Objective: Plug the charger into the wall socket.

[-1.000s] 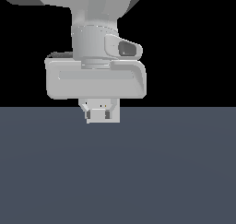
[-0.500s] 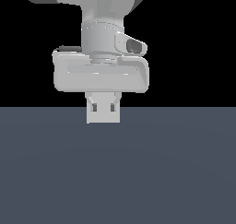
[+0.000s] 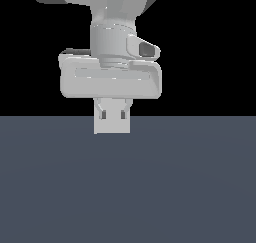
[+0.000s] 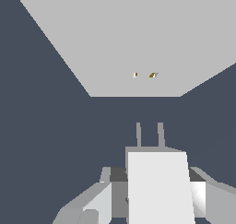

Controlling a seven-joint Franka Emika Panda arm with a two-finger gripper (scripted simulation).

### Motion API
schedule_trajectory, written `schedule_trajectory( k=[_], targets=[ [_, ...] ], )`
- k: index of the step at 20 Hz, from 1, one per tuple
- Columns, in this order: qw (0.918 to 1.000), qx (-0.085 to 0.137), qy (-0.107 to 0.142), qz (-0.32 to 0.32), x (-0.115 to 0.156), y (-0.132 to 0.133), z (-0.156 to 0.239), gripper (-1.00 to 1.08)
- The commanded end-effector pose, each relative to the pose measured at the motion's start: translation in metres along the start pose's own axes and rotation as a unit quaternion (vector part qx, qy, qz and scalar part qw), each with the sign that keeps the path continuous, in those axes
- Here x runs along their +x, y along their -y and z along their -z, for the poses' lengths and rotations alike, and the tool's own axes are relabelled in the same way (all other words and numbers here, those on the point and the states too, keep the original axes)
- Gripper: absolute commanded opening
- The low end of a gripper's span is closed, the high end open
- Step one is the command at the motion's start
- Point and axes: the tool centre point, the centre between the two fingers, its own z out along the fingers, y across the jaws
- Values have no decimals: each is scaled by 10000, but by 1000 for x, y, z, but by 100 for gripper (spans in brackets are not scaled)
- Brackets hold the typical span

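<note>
In the wrist view my gripper [image 4: 154, 188] is shut on the charger [image 4: 159, 186], a plain white block held between the two fingers [image 4: 103, 197]. Its two short grey prongs [image 4: 149, 134] point at the wall socket [image 4: 138, 38], a flat white plate with two tiny dark holes [image 4: 144, 74]. The prongs stand apart from the plate, roughly in line with the holes. In the exterior view the gripper [image 3: 112, 114] hangs below the grey hand [image 3: 110, 79], with the charger [image 3: 112, 126] between the fingers. The socket shows there behind the fingers.
A dark blue-grey floor [image 3: 128, 187] lies under the hand and around the plate [image 4: 41, 126]. The background above it in the exterior view is black.
The hand with the charger has become slightly smaller in the exterior view and shifted slightly to that view's right. The block now sits square rather than tilted.
</note>
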Motion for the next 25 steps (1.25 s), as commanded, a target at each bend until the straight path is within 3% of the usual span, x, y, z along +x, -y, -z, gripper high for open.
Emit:
schedule_trajectory(
  k=[1,18,25],
  targets=[
    [10000,0,0,1,0,0,0,-100],
    [10000,-1,3,5,44,1,-11,-100],
    [10000,-1,3,5,49,0,-12,-100]
  ],
)
